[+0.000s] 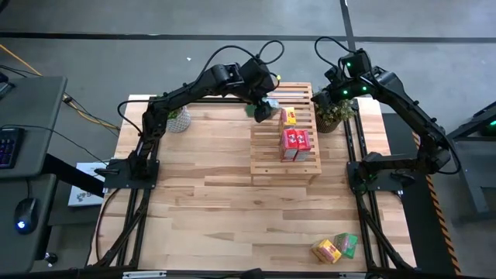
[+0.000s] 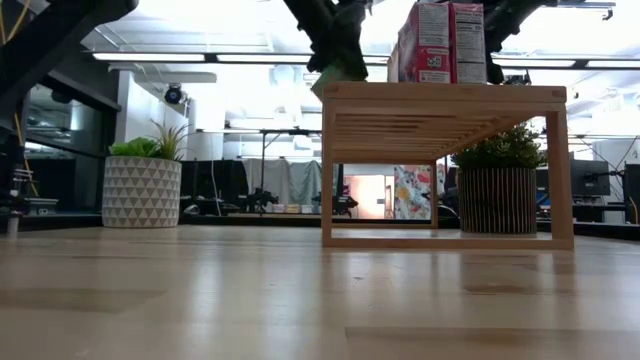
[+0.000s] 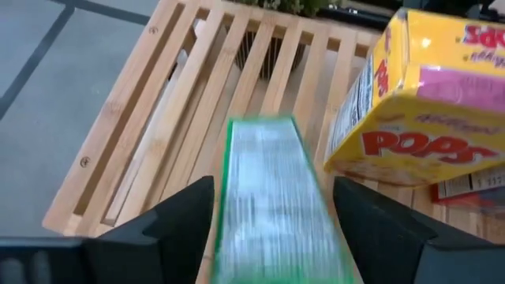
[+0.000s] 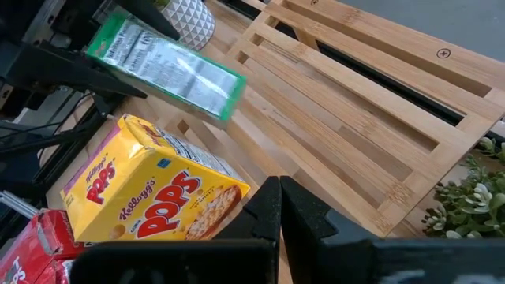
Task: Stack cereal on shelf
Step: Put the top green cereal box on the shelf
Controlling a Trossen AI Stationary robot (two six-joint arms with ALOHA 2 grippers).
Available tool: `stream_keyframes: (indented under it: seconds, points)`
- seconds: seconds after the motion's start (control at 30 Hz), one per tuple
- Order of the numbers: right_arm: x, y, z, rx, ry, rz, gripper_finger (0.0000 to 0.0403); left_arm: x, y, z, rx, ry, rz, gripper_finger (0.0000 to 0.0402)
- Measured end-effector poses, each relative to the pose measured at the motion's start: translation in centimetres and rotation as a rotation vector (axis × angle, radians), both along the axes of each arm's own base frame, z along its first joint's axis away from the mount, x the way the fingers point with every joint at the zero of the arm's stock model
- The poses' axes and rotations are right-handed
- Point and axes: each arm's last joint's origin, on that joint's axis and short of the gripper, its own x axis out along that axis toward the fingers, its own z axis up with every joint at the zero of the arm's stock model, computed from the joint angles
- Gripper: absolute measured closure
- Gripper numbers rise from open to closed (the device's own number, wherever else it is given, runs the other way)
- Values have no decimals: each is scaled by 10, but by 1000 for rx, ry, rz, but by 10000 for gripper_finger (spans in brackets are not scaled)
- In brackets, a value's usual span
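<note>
The wooden slatted shelf stands on the table. On it are a yellow cereal box and two red boxes, side by side. My left gripper holds a green cereal box above the shelf's far left part; the right wrist view also shows this box. My right gripper is shut and empty, above the shelf's far right corner. Another yellow box and green box lie at the table's near right. My left gripper pinches the green box between its two fingers, one on each broad face. The box's narrow printed side faces the wrist camera. The fingers slant down from the table's left. The box is lifted clear above the shelf slats and sticks out beyond the fingers.
A white patterned plant pot stands left of the shelf. A dark potted plant stands at the shelf's far right, under my right arm. The held box is close beside the yellow box. Bare slats show behind it.
</note>
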Motion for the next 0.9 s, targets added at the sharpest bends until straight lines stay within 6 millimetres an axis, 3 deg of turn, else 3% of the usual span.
stream_keyframes:
  seconds: [0.3,0.4,0.57,0.73,0.9]
  points:
    - [0,0,0,12,-3,-11,403,4,0,4,-8,-70,-32,151]
    - [0,0,0,12,-3,-11,403,-4,1,12,-9,-71,-24,151]
    - [0,0,0,12,-2,-10,403,-39,5,38,-14,-55,18,152]
    - [0,0,0,12,-2,-10,403,-76,15,52,-37,-51,82,152]
    - [0,0,0,9,-2,-8,403,-120,18,43,-50,-101,177,152]
